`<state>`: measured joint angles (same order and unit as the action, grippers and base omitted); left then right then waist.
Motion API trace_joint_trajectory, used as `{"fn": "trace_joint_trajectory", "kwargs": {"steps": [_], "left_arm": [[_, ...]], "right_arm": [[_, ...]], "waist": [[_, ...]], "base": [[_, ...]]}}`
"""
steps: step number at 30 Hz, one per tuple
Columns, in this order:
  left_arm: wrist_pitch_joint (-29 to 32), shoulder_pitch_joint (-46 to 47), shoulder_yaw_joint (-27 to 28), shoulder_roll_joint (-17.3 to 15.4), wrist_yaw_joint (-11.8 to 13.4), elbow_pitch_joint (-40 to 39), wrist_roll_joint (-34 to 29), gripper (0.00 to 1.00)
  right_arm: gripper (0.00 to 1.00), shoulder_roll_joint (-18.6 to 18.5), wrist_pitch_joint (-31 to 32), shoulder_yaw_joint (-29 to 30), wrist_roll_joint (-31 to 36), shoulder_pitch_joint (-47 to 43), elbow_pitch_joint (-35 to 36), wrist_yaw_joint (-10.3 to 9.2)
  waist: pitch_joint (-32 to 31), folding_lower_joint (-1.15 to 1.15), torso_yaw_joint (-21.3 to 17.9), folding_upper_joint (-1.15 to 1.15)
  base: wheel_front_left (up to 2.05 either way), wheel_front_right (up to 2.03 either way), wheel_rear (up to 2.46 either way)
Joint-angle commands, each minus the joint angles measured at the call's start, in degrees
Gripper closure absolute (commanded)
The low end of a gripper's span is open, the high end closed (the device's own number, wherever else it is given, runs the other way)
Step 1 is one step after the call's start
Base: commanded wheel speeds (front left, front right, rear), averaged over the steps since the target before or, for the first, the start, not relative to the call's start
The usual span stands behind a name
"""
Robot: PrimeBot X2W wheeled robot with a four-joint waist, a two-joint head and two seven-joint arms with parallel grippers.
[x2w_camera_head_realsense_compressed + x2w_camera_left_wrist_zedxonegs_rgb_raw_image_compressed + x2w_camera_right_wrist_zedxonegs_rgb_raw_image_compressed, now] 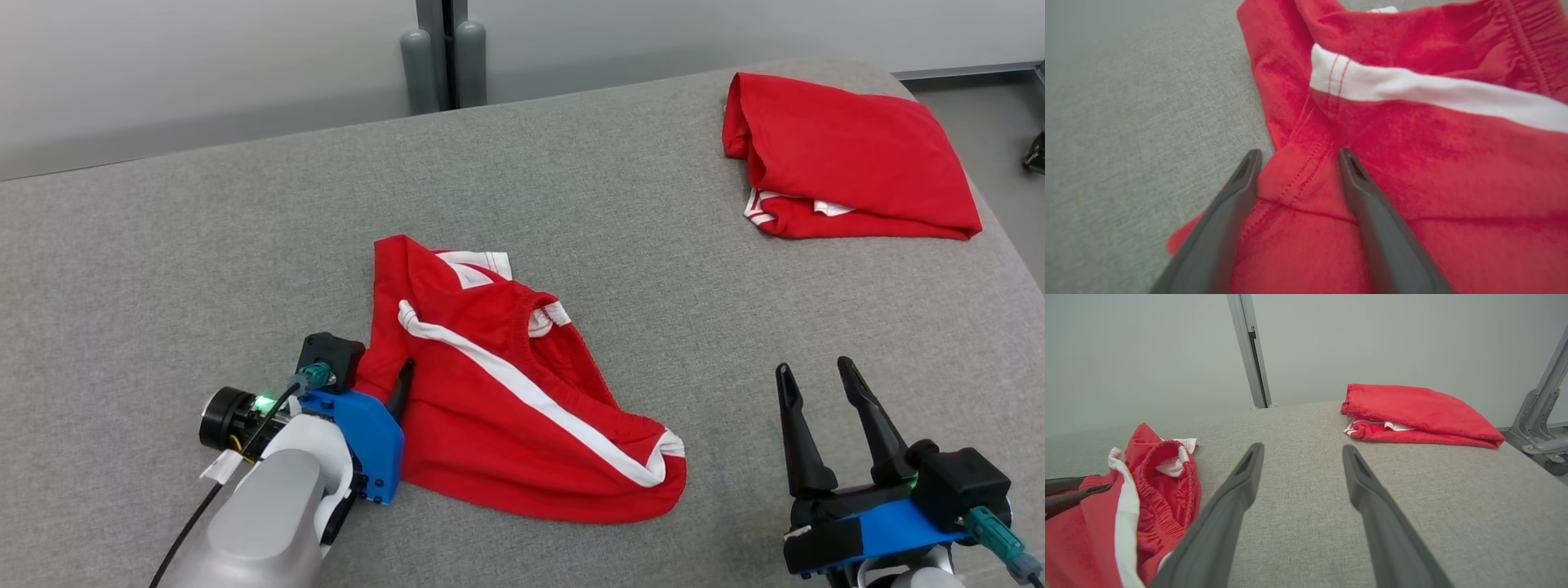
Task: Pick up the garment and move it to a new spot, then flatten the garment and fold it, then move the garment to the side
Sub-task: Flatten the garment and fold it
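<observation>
The garment (506, 416) is a crumpled pair of red shorts with white stripes, lying on the grey padded table (204, 245) left of centre. My left gripper (402, 382) is at its left edge, open, lying low on the cloth. In the left wrist view a seamed fold of the garment (1453, 163) sits between the spread fingers of the left gripper (1298, 157), not pinched. My right gripper (815, 369) hovers open over bare table, right of the garment. The right wrist view shows the right gripper (1302, 451) with nothing between its fingers and the garment (1155, 490) at lower left.
A second red garment (849, 155), folded, lies at the table's far right corner (1412, 408). A grey post (445, 57) stands behind the table's back edge. A metal frame (1543, 416) stands past the right edge.
</observation>
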<state>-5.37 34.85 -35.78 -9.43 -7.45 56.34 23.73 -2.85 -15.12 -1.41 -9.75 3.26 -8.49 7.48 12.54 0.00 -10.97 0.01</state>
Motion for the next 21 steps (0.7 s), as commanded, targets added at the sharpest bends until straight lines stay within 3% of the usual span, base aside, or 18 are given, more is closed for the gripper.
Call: {"fn": "trace_joint_trajectory", "kwargs": {"steps": [1, 3, 4, 9, 14, 21], "left_arm": [[0.6, 0.6, -1.1, 0.1, 0.0, 0.9, 0.6, 0.00], [0.2, 0.8, -2.1, 0.2, 0.0, 1.5, 1.4, 0.82], [0.0, 1.0, -2.6, 0.2, 0.0, 1.6, 1.7, 1.00], [-2.7, 2.7, -4.4, -0.1, 0.0, 2.0, 3.1, 1.00], [-7.2, 6.2, -2.6, -0.7, 0.3, 2.4, 4.3, 1.00], [-9.9, 7.2, 0.9, -1.2, 2.6, -4.4, 3.0, 1.00]], "right_arm": [[0.00, -0.1, 0.0, 0.1, -0.2, 0.9, 0.0, 0.02], [0.00, -0.1, 0.0, 0.3, -0.2, 0.9, 0.3, 0.03], [0.00, -0.1, 0.0, 0.5, -0.3, 0.8, 0.4, 0.03], [0.00, -0.1, 0.0, 1.2, -0.1, 0.1, 0.5, 0.03], [0.00, -0.1, 0.0, 2.1, -0.1, -0.1, 0.7, 0.03], [0.00, -0.1, 0.0, 2.9, -0.2, -1.2, 1.1, 0.02]], "waist": [[0.1, 0.00, -0.2, -0.01], [0.2, 0.00, -0.4, -0.01], [0.2, 0.00, -0.5, -0.01], [-0.5, 0.00, -0.5, -0.01], [-1.5, 0.00, 0.0, -0.01], [-2.8, 0.00, 2.3, -0.01]], "base": [[0.00, 0.00, 0.00], [0.00, 0.00, 0.00], [0.00, 0.00, 0.00], [0.00, 0.00, 0.00], [0.00, 0.00, 0.00], [0.00, 0.00, 0.00]]}}
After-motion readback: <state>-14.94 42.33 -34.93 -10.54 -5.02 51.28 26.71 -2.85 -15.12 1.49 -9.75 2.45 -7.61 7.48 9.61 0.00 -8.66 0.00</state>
